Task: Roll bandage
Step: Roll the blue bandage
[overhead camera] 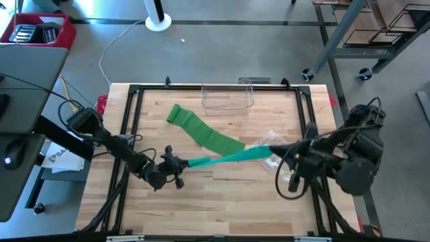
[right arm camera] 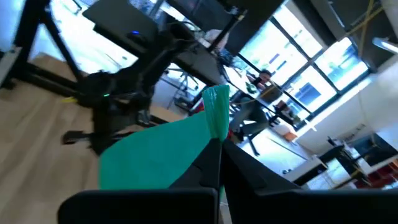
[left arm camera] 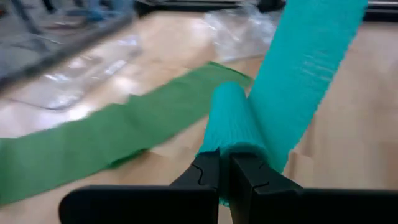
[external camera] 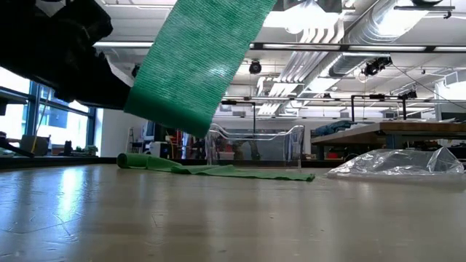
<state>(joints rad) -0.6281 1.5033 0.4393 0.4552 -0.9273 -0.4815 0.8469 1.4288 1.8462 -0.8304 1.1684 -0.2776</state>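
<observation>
A teal bandage [overhead camera: 228, 157] spans the air between my two grippers. Its rolled end [left arm camera: 229, 118] is at my left gripper [overhead camera: 180, 165], which is shut on it in the table's middle left. Its free end [right arm camera: 216, 102] is in my shut right gripper [overhead camera: 274, 152] at the middle right. The strip also shows high up in the low view [external camera: 196, 58]. A second, green bandage [overhead camera: 205, 133] lies flat on the table behind them, one end partly rolled [overhead camera: 176, 114]. My left gripper pinches the near end of the teal roll [left arm camera: 225, 148] between its two fingers, coming level from the table's left, the roll pointing on along the fingers. The roll is lifted clear, and the strip [left arm camera: 311, 62] leaves it toward my right gripper. My right gripper pinches the teal bandage near its free end [right arm camera: 214, 124] between its two fingers, coming from the table's right. A short tip sticks out past the fingers. The strip [right arm camera: 155, 155] runs stretched toward my left gripper, clear of the table.
A clear plastic container [overhead camera: 227, 97] stands at the table's far edge. A crumpled clear plastic bag [overhead camera: 277, 142] lies by my right gripper and shows in the low view [external camera: 397, 164]. The near half of the wooden table [overhead camera: 222, 208] is bare.
</observation>
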